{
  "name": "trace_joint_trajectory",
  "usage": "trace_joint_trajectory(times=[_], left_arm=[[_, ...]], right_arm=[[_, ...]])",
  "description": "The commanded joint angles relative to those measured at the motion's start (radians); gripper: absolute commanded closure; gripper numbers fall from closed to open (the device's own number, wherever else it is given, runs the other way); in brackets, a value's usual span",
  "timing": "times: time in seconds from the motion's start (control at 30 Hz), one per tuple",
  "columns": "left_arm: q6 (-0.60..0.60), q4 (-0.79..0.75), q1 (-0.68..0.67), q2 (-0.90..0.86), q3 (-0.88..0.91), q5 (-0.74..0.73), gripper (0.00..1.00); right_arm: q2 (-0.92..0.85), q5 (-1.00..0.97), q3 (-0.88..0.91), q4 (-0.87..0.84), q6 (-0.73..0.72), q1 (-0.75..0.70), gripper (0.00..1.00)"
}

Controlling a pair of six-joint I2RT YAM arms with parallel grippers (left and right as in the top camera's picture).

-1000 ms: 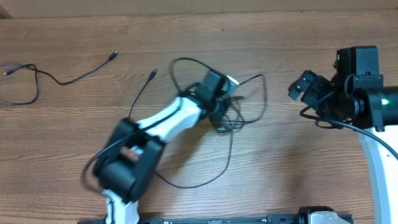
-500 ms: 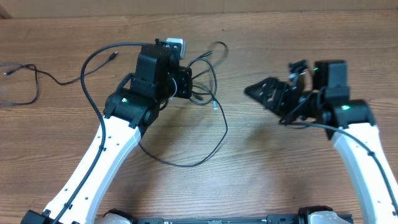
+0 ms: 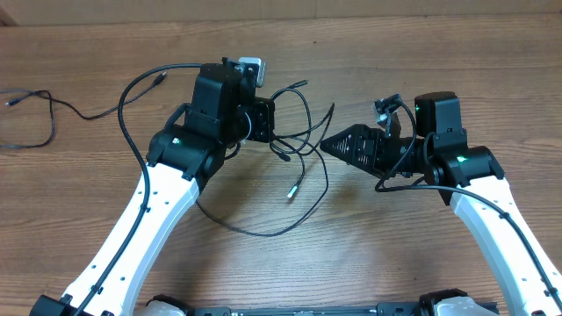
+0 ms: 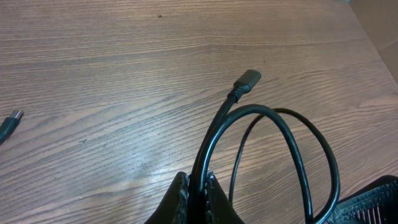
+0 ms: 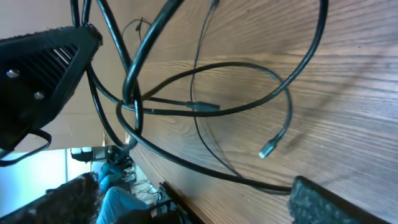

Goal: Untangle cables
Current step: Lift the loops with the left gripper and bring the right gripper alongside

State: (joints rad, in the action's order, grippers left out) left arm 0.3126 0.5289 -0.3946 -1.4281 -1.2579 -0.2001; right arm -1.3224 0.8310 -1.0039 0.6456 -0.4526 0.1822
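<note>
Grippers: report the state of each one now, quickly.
Left gripper: closed, pinching the cables.
Right gripper: open, holding nothing, its jaws spread wide next to the cables.

The right gripper [image 5: 196, 111] is gaping wide, with one finger [image 5: 43, 68] sitting at the lower left and the other at the lower right. The cables [image 5: 132, 106] are running just ahead of the jaw tips, unclamped. They are crossing in a knot close to the left gripper and looping out over the wooden table [image 5: 354, 106]. A silver-tipped plug [image 5: 268, 149] is showing nearer the lower-right finger.
</note>
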Motion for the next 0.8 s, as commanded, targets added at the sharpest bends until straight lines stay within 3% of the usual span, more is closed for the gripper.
trace_joint_trajectory(times=[0.0, 0.33, 0.47, 0.77], left_arm=[[0.009, -0.002, 0.002, 0.003, -0.009, -0.031, 0.96], [0.001, 0.004, 0.002, 0.003, -0.007, -0.03, 0.96], [0.002, 0.011, 0.002, 0.003, -0.007, -0.03, 0.96], [0.002, 0.023, 0.002, 0.003, -0.007, -0.032, 0.96]], right_arm=[[-0.002, 0.008, 0.005, -0.04, 0.016, 0.027, 0.07], [-0.002, 0.008, 0.005, -0.164, -0.048, 0.062, 0.11], [-0.002, 0.007, 0.005, -0.178, -0.064, 0.069, 0.2], [-0.003, 0.008, 0.005, -0.234, -0.101, 0.092, 0.26]])
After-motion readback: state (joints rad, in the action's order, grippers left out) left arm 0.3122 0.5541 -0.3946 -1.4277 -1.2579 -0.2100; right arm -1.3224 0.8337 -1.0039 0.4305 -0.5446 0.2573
